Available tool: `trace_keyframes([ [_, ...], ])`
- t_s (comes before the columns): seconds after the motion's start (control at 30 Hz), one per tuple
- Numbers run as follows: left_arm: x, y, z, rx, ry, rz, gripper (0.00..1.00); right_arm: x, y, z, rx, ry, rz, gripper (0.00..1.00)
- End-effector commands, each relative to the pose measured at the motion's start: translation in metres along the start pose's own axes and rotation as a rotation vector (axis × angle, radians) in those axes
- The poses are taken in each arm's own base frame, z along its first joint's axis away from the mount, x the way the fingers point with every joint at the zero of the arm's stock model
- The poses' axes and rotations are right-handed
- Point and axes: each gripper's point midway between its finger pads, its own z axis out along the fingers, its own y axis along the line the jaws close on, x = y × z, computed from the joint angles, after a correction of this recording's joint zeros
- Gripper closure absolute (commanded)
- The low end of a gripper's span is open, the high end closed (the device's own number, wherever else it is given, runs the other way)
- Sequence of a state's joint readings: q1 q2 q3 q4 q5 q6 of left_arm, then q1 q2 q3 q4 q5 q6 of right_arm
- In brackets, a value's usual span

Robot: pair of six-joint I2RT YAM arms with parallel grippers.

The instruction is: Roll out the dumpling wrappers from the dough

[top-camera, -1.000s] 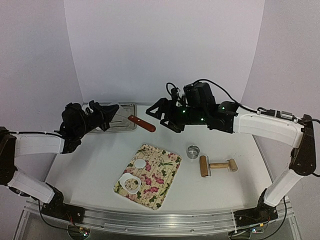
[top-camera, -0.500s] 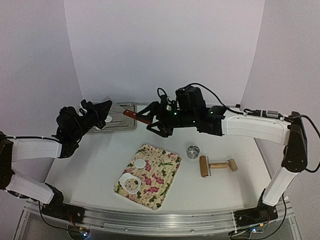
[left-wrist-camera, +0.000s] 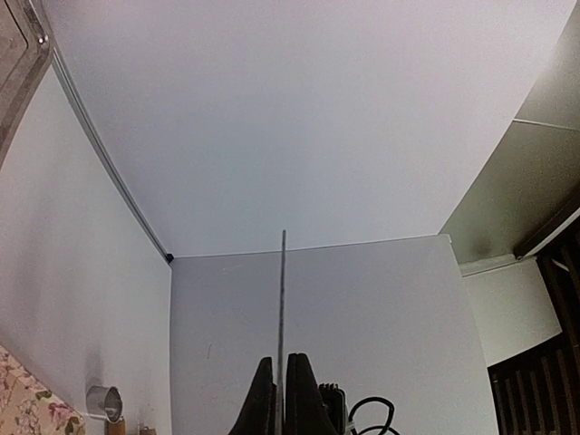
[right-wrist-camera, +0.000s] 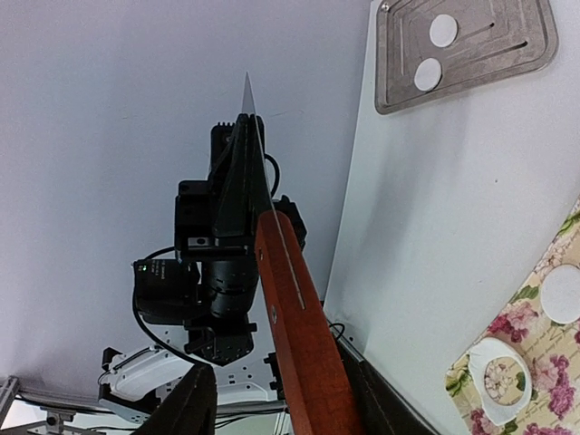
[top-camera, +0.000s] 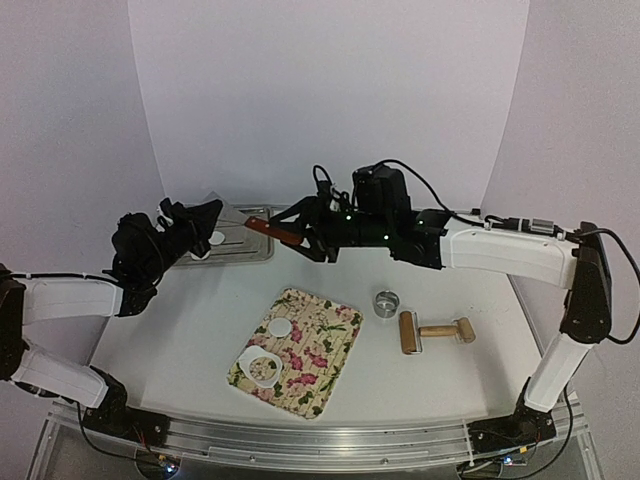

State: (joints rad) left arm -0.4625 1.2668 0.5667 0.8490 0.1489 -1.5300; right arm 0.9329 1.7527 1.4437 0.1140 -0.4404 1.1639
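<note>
My left gripper (top-camera: 214,224) (left-wrist-camera: 281,364) is shut on the thin metal blade (left-wrist-camera: 282,290) of a spatula, held in the air over the tray. Its red-brown wooden handle (top-camera: 268,229) (right-wrist-camera: 299,335) points right and lies between the jaws of my right gripper (top-camera: 298,234) (right-wrist-camera: 276,390). Those jaws are open: one finger (right-wrist-camera: 192,403) stands well clear of the handle, the other is close beside it. Two dumpling wrappers (right-wrist-camera: 444,30) (right-wrist-camera: 427,73) lie on the metal tray (top-camera: 245,250) (right-wrist-camera: 526,50). Another wrapper (top-camera: 281,327) (right-wrist-camera: 562,293) lies on the floral mat (top-camera: 320,350). A dough sheet with a round hole (top-camera: 264,368) rests at the mat's near end.
The metal ring cutter (top-camera: 386,302) stands right of the mat. A wooden rolling pin (top-camera: 435,331) lies just right of it, nearer the right arm's base. The curved white backdrop rises behind the tray.
My right gripper has moved left onto the spatula handle and its jaws have narrowed around it. The left gripper carried the spatula slightly left, then held still.
</note>
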Motion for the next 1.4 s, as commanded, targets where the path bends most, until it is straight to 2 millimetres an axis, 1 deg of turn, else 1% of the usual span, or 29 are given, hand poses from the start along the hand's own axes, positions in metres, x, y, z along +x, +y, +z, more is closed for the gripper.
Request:
trace_keyframes([
  [0.0,-0.004,-0.026,-0.004,0.08,-0.018,0.034,1.0,-0.007,0.026,0.003,-0.086,-0.017,-0.004,0.57],
  [0.2,-0.003,-0.024,-0.005,0.067,-0.016,0.032,1.0,-0.011,0.023,0.004,-0.083,-0.037,0.006,0.85],
  [0.27,-0.003,-0.023,-0.005,0.061,-0.012,0.035,1.0,-0.012,0.021,0.004,-0.078,-0.044,0.008,0.98],
  [0.3,-0.002,-0.022,-0.006,0.053,-0.01,0.035,0.99,-0.013,0.02,0.004,-0.074,-0.049,0.009,1.0],
  [0.37,-0.001,-0.019,-0.006,0.033,-0.005,0.036,0.95,-0.014,0.019,0.002,-0.068,-0.061,0.005,1.0],
  [0.4,-0.001,-0.017,-0.006,0.021,-0.002,0.036,0.9,-0.015,0.018,0.002,-0.065,-0.068,0.0,1.0],
  [0.47,0.0,-0.013,-0.007,-0.002,0.001,0.036,0.73,-0.016,0.017,-0.001,-0.058,-0.083,-0.014,1.0],
  [0.5,0.0,-0.012,-0.007,-0.011,0.004,0.035,0.63,-0.017,0.017,-0.003,-0.054,-0.092,-0.021,1.0],
  [0.53,0.001,-0.011,-0.008,-0.022,0.01,0.036,0.5,-0.018,0.017,-0.007,-0.043,-0.102,-0.028,1.0],
  [0.57,0.003,-0.008,-0.008,-0.037,0.018,0.037,0.43,-0.019,0.014,-0.01,-0.027,-0.115,-0.034,1.0],
  [0.63,0.007,-0.007,-0.007,-0.057,0.045,0.052,0.31,-0.02,0.011,-0.018,0.009,-0.13,-0.061,1.0],
  [0.67,0.009,-0.005,-0.007,-0.071,0.059,0.058,0.27,-0.022,0.009,-0.023,0.037,-0.142,-0.077,1.0],
  [0.77,0.018,-0.001,-0.006,-0.109,0.114,0.08,0.19,-0.025,-0.006,-0.04,0.168,-0.155,-0.122,1.0],
  [0.87,0.03,0.009,-0.003,-0.195,0.206,0.159,0.17,-0.029,-0.023,-0.061,0.286,-0.149,-0.139,1.0],
  [0.9,0.036,0.014,-0.004,-0.231,0.257,0.21,0.16,-0.029,-0.031,-0.07,0.318,-0.139,-0.126,1.0],
  [0.97,0.046,0.032,-0.008,-0.338,0.354,0.288,0.16,-0.028,-0.046,-0.087,0.358,-0.102,-0.09,1.0],
  [1.0,0.049,0.036,-0.01,-0.373,0.395,0.332,0.16,-0.027,-0.056,-0.098,0.391,-0.087,-0.075,1.0],
  [1.07,0.054,0.058,-0.022,-0.478,0.487,0.42,0.17,-0.02,-0.074,-0.121,0.473,-0.044,-0.054,1.0],
  [1.13,0.057,0.078,-0.038,-0.57,0.567,0.505,0.18,-0.016,-0.084,-0.145,0.523,-0.016,-0.029,1.0],
  [1.17,0.057,0.088,-0.046,-0.609,0.599,0.53,0.19,-0.011,-0.091,-0.155,0.545,0.004,-0.006,1.0],
  [1.2,0.059,0.097,-0.054,-0.638,0.633,0.554,0.2,-0.007,-0.093,-0.165,0.544,0.019,0.017,1.0],
  [1.27,0.065,0.112,-0.069,-0.67,0.691,0.57,0.21,0.004,-0.096,-0.174,0.519,0.058,0.066,1.0],
  [1.3,0.068,0.117,-0.075,-0.675,0.718,0.571,0.22,0.009,-0.097,-0.176,0.504,0.081,0.089,1.0],
  [1.37,0.077,0.129,-0.084,-0.676,0.772,0.557,0.23,0.022,-0.105,-0.178,0.496,0.127,0.127,1.0],
])
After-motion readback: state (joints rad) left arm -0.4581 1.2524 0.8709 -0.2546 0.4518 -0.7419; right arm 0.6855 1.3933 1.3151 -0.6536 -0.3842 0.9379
